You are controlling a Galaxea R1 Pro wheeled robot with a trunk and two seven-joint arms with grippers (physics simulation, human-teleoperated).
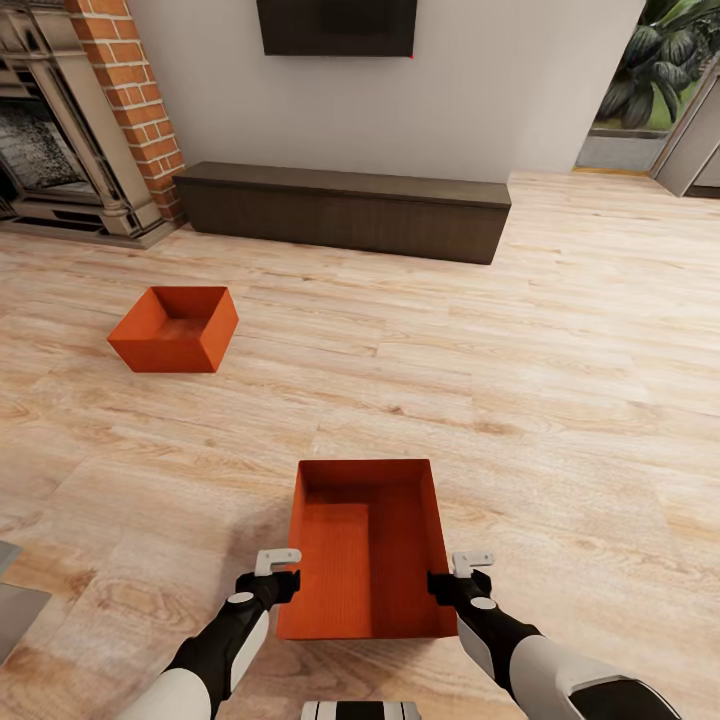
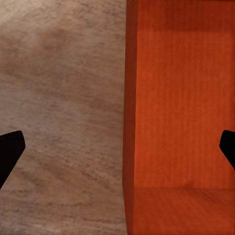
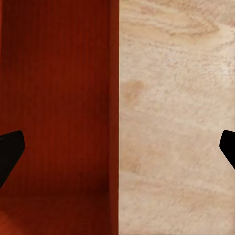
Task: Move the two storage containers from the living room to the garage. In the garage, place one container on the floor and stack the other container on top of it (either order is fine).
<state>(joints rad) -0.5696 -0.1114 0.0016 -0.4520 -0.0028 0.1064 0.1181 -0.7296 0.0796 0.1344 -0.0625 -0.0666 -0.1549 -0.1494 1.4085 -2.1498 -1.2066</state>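
I am in the living room, on its light wood plank floor [image 1: 560, 380]. One orange-red storage container [image 1: 365, 550] stands open-topped and empty just in front of me. My left gripper [image 1: 288, 580] is open over its left wall [image 2: 129, 122], one finger outside over the planks and the other inside the bin. On the other side, my right gripper [image 1: 452, 580] straddles the right wall [image 3: 114, 122] the same way and is open. The fingertips [image 2: 10, 152] [image 3: 10, 152] stand far from each wall. A second storage container [image 1: 175, 328] sits on the planks further off to the left.
A long dark wood cabinet [image 1: 345, 210] runs along the white back wall under a wall TV [image 1: 335, 25]. A red brick fireplace [image 1: 90, 120] fills the back left corner. A doorway onto greenery [image 1: 650, 90] opens at the back right. A grey edge [image 1: 15, 600] shows at my left.
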